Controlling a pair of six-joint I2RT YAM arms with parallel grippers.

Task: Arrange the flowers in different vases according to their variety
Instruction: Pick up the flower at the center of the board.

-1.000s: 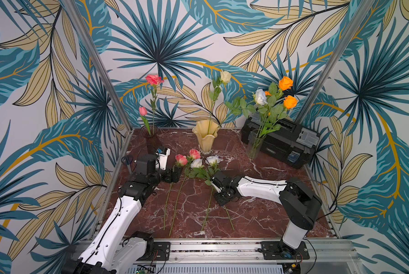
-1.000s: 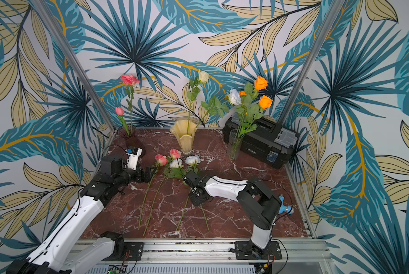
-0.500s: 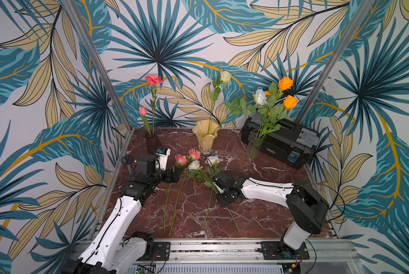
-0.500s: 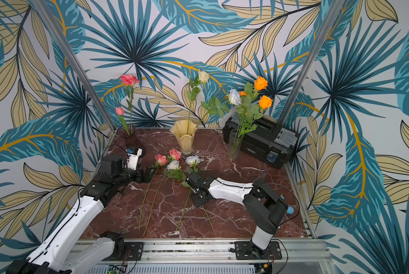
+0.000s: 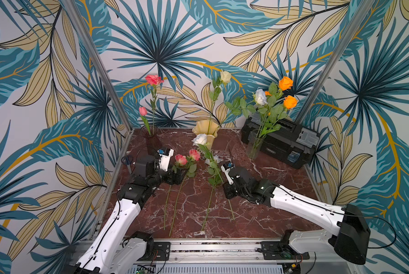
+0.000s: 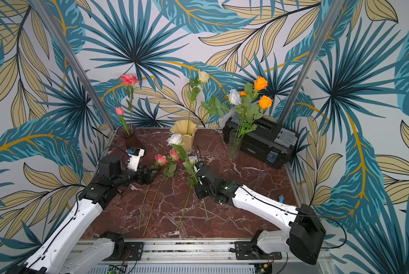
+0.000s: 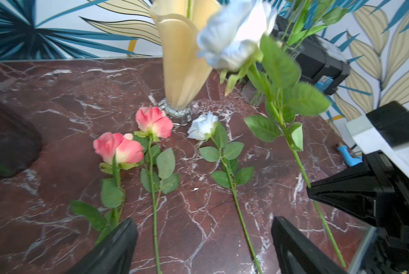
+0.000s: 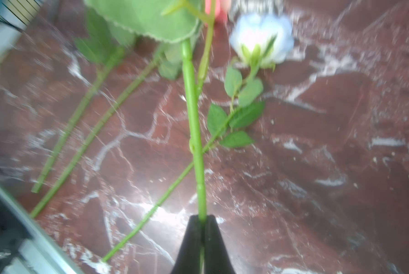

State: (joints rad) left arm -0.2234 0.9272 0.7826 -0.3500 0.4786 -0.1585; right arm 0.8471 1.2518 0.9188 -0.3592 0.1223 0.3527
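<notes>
In both top views the right claw (image 5: pixel 221 183) was pinched tight on the green stem of the raised white rose (image 5: pixel 200 139), whose ruffled fabric head stood just in front of the cream-yellow vase (image 5: pixel 206 129) and covered part of its wavy, fluted wall; the claw's tips were lost behind serrated leaves. The same leaves masked most of a second white rose (image 5: pixel 213 160), lying on the veined red-brown marble bench (image 5: pixel 258 213) in front of that vase. The left claw (image 5: pixel 178 175), a black block in front of the vase toward the robot's left, hung high beside two pink roses (image 5: pixel 181 159), and its spread was hard to read from above. Left of the vase, the dark ribbed purple vase (image 5: pixel 152 142) held a tall pink rose (image 5: pixel 153 79) and a bud (image 5: pixel 142 111), its foot hidden behind the left arm (image 5: pixel 127 208); right of the vase, the clear glass cylinder (image 5: pixel 254 147) with orange roses (image 5: pixel 285 83) and a pale rose (image 5: pixel 260 96) stood just before a black toolbox (image 5: pixel 284 142). From the left wrist, the left claw's fingers (image 7: pixel 118 246) gaped wide on nothing and were cut off at the edge of view; one pink stem slipped behind a finger, the yellow vase's rim was cropped, and the raised rose was smeared. From the right wrist all was blurred: two smooth, tapered black pads (image 8: pixel 191 242) met on the knobbly stem, the held bloom out of sight beyond a broad leaf.
</notes>
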